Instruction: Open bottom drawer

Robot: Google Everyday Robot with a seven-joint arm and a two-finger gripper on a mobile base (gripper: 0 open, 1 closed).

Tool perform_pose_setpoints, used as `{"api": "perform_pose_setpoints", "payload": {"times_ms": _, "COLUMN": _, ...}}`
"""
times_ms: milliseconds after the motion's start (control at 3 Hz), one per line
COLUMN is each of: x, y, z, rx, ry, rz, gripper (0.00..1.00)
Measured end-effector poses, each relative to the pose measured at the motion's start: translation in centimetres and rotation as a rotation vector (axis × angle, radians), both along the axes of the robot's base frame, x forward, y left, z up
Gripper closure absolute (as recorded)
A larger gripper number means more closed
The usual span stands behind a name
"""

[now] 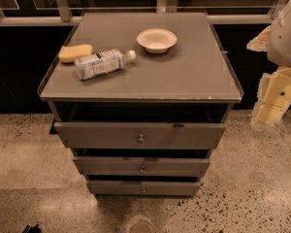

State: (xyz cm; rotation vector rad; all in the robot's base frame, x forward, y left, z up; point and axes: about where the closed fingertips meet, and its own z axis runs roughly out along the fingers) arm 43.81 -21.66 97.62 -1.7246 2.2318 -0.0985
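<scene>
Inside of the bottom drawer (143,188) is hidden; gripper (269,111) hangs right of the cabinet (184,76); open or closed, cannot tell.

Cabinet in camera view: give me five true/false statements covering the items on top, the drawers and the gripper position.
1. The bottle stands upright on the cabinet top. False: it lies on its side.
2. The yellow sponge lies near the top's left edge as seen in the view. True.
3. The sponge sits inside the white bowl. False: the two are well apart, with the bottle's cap end between them.
4. The gripper is on the bottom drawer. False: it hangs off the cabinet's right side, clear of all the drawers.
5. The bottom drawer has a small round knob at its centre. True.
</scene>
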Motion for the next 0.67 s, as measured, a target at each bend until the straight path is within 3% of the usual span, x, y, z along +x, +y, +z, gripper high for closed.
{"api": "perform_pose_setpoints", "payload": {"times_ms": 333, "x": 0.0, "y": 0.0, "z": 0.0, "rx": 0.0, "ry": 0.0, "rz": 0.0, "gripper": 0.0}}
{"api": "perform_pose_setpoints", "payload": {"times_ms": 667, "x": -0.04, "y": 0.04, "z": -0.29, "rx": 0.009, "ry": -0.031, "rz": -0.012, "gripper": 0.0}}
